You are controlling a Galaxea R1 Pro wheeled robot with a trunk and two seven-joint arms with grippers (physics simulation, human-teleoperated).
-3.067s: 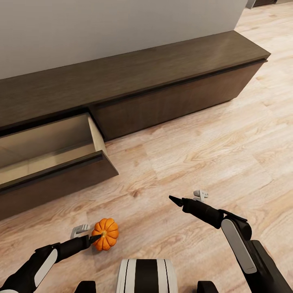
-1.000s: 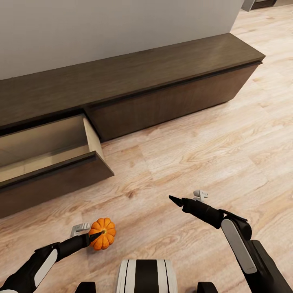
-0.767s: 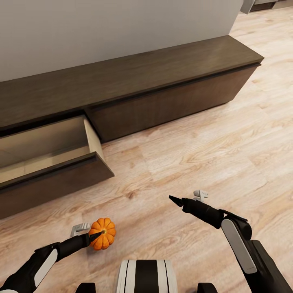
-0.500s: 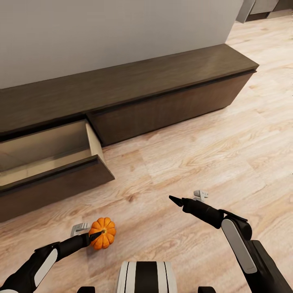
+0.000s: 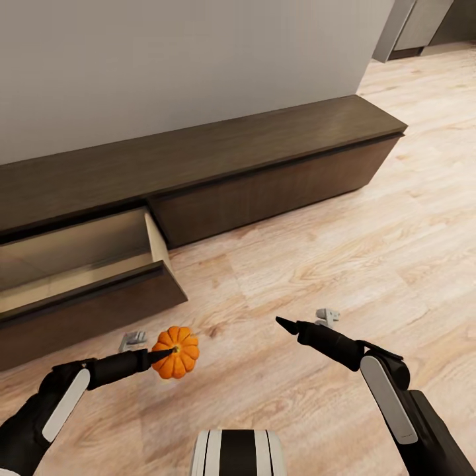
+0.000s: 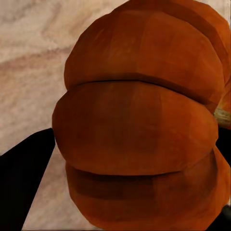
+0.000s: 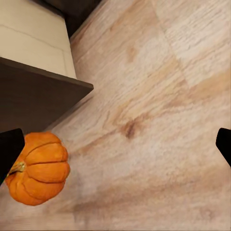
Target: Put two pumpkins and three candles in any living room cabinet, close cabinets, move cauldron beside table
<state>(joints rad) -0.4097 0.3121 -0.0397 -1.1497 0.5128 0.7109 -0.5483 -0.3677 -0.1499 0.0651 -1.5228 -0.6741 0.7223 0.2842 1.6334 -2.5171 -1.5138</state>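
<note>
A bright orange ribbed pumpkin (image 5: 177,353) hangs just above the plank floor, with my left gripper (image 5: 164,355) shut on it. In the left wrist view the pumpkin (image 6: 139,125) sits close between dark fingers (image 6: 21,183). The dark brown cabinet (image 5: 264,142) runs along the wall. Its left drawer (image 5: 86,291) is pulled out and shows a bare tan inside, a short way beyond the pumpkin. My right gripper (image 5: 289,325) is open over bare floor, to the right of the pumpkin (image 7: 39,168). The open drawer's corner (image 7: 43,91) shows in the right wrist view. The candles are out of view.
Light wood floor (image 5: 370,251) spreads to the right of the cabinet and in front of it. A pale wall (image 5: 165,59) rises behind the unit. Grey cabinets (image 5: 413,26) stand past the wall's corner at the far right.
My left gripper has lifted the pumpkin a little and carried it toward the open drawer. The head camera has shifted, showing more of the wall. The right arm has kept still.
</note>
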